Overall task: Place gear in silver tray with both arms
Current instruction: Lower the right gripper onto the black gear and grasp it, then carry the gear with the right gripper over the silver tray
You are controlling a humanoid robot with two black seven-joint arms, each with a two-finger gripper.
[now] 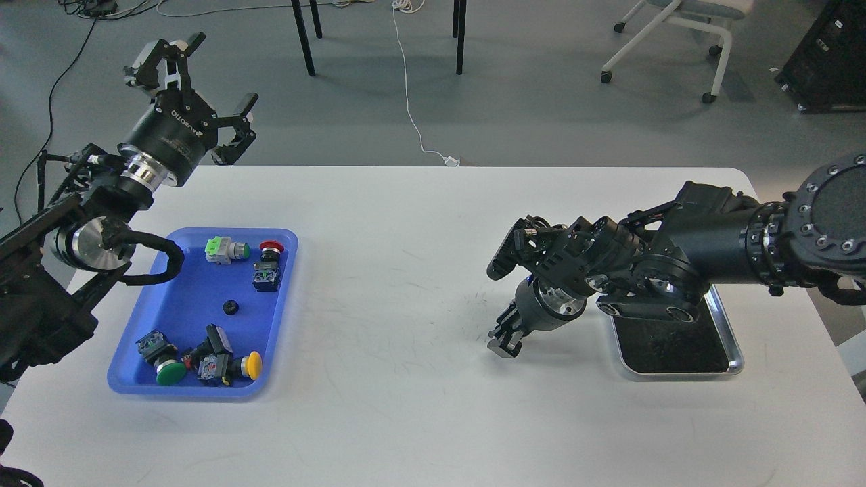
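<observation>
Grey floor point(528, 101) with a white cable point(409, 101), dark chair legs point(308, 40), and a wheeled white chair point(676, 40)

Loads of open room down the middle of the table point(406, 284), basically nothing between the blue tray point(128, 379) and the silver tray point(734, 362). The blue tray was cluttered: push buttons along its top and bottom edges, with a small black gear point(231, 307) sitting alone in the clear middle patch. The right arm point(676, 257) hung over the silver tray's top half, blocking access there. The left gripper point(193, 88) was up past the table's far edge, out of the way.
</observation>
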